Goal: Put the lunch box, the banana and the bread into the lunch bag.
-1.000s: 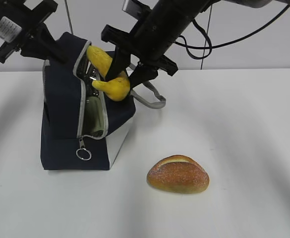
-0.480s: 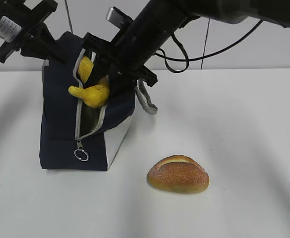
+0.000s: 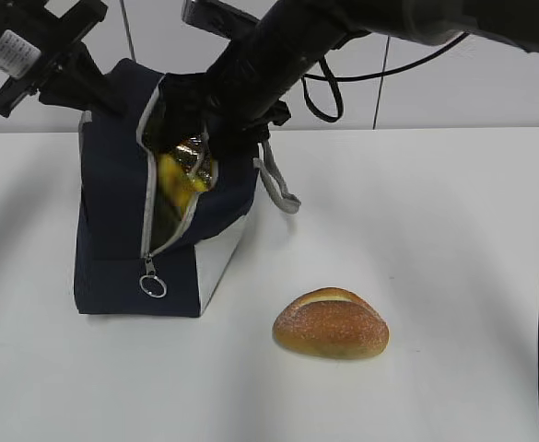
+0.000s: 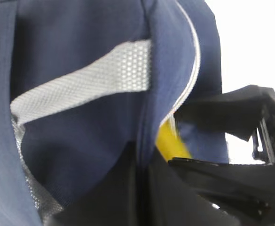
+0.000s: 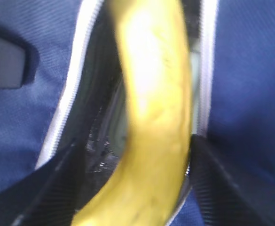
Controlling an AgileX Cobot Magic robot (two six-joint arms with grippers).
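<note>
- White table (image 3: 453,230), pale wall behind; bag (image 3: 112,239) stood at 9 o'clock of the exterior view, zipper open, ring pull hanging low on its front.
- Change: a second earlier the banana (image 3: 179,175) was held above the bag mouth, outside it; half a second earlier it was partway in. Now only a blurred yellow patch showed inside the opening against the foil lining.
- Meaning: banana looked as good as delivered; my read is the drop was happening right then.
- Right claw (image 3: 216,118) was pushed into the bag mouth from 1 o'clock. Exterior view hid the jaws behind fabric.
- Right wrist view: banana (image 5: 151,117) ran top to bottom through the frame, blurred, over the open slot, with the two dark fingers (image 5: 224,181) low at either side. Gaps showed beside the fruit, so the jaws read as spread and letting go, not clamped. Whether a pad was touching the peel: cannot tell.
- Left claw (image 3: 94,92) was at 10 o'clock on the bag's top rear, jaws closed; it seemed to pinch the fabric to hold the mouth open, but the contact itself wasn't clear.
- Left wrist view: navy fabric, grey handle (image 4: 88,80), a yellow sliver (image 4: 170,141) beside the zipper edge.
- Bread (image 3: 331,323) lay on the table at 5 o'clock of the bag, well apart, untouched.
- Lunch box: inside the bag, a pale green piece of it visible behind the banana.
- Remaining, judged: bread.
</note>
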